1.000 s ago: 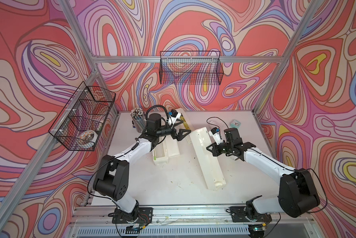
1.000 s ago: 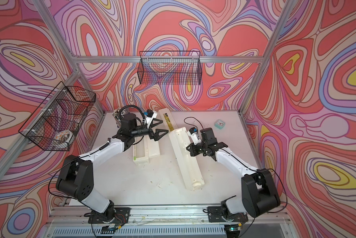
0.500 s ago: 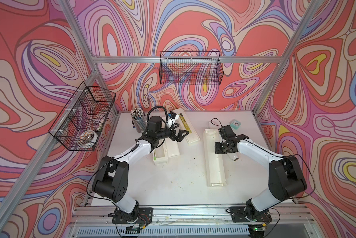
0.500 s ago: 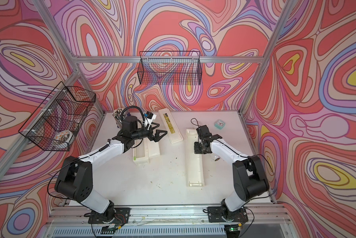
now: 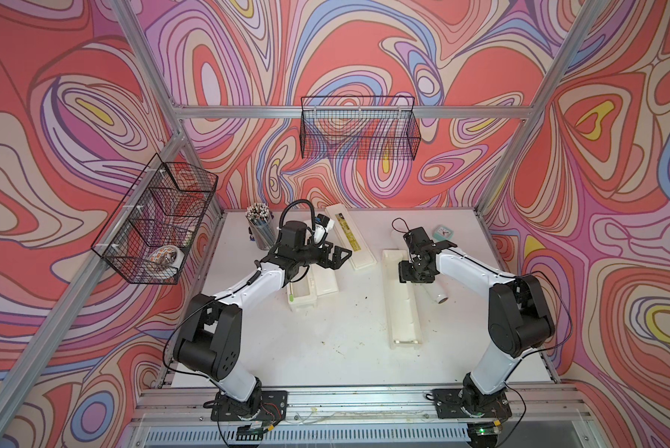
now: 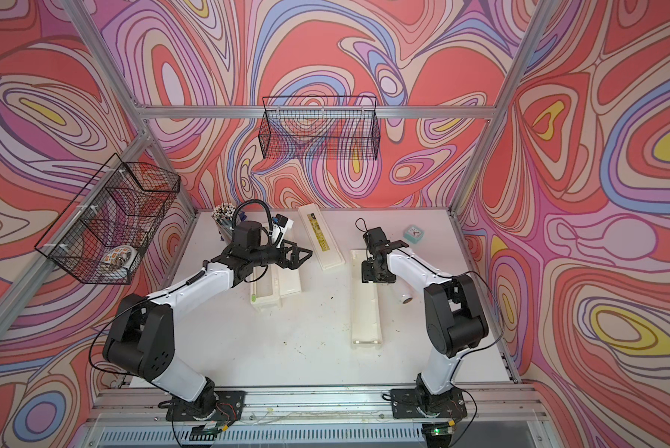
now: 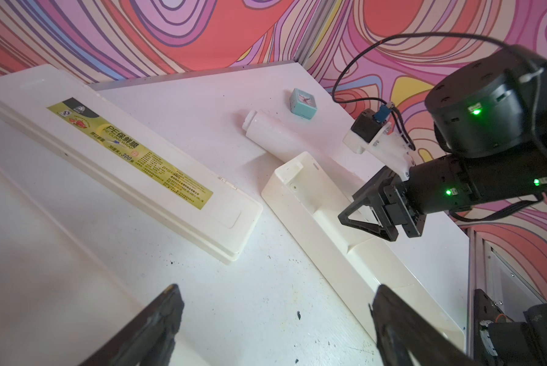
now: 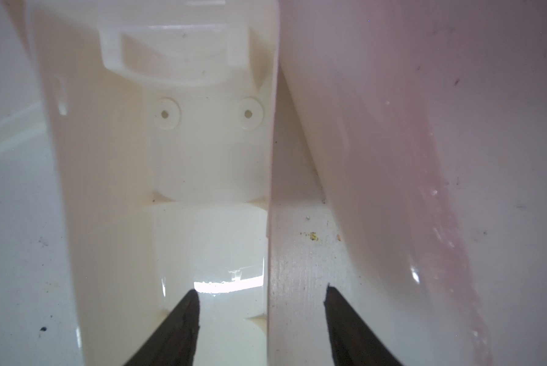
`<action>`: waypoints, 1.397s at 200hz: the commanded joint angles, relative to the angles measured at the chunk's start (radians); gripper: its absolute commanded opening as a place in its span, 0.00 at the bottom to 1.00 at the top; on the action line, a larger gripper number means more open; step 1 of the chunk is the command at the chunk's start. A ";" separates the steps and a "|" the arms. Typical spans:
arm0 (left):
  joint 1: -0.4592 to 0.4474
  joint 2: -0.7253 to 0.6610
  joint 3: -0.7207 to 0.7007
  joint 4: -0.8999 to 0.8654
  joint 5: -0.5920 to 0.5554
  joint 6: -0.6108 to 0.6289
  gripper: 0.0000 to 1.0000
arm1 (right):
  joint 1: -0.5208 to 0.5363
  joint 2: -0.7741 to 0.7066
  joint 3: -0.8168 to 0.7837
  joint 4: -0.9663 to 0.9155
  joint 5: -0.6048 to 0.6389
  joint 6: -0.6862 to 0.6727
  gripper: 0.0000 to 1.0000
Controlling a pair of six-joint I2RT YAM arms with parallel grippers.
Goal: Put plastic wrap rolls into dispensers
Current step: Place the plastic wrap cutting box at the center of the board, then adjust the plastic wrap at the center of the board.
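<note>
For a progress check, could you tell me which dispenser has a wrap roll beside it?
The open dispenser beneath the right hand: the wrap roll lies alongside it; the green-slider dispenser shows none.

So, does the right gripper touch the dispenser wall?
Apart. Right wrist view: the right gripper straddles the wall of the dispenser, jaws open, with a clear gap on each side.

Glossy roll point(image 5: 437, 291) lies flat – beside open dispenser point(image 5: 403, 310).
</note>
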State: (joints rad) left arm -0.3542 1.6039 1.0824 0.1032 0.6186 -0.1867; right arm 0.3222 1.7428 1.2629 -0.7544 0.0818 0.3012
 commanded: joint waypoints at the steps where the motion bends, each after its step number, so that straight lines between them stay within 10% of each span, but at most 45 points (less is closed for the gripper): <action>1: -0.002 -0.017 0.038 -0.019 -0.021 -0.051 0.92 | -0.006 -0.075 0.049 -0.008 0.075 -0.051 0.76; 185: -0.002 0.000 0.164 -0.311 -0.129 -0.067 0.89 | -0.258 0.294 0.231 0.111 -0.148 -0.316 0.75; 279: -0.003 -0.032 0.140 -0.329 -0.148 -0.042 0.89 | -0.256 0.102 0.093 0.231 -0.240 -0.277 0.72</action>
State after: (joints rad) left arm -0.3542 1.5921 1.2297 -0.1967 0.4774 -0.2462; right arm 0.0608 1.9327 1.4044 -0.5621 -0.1230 0.0090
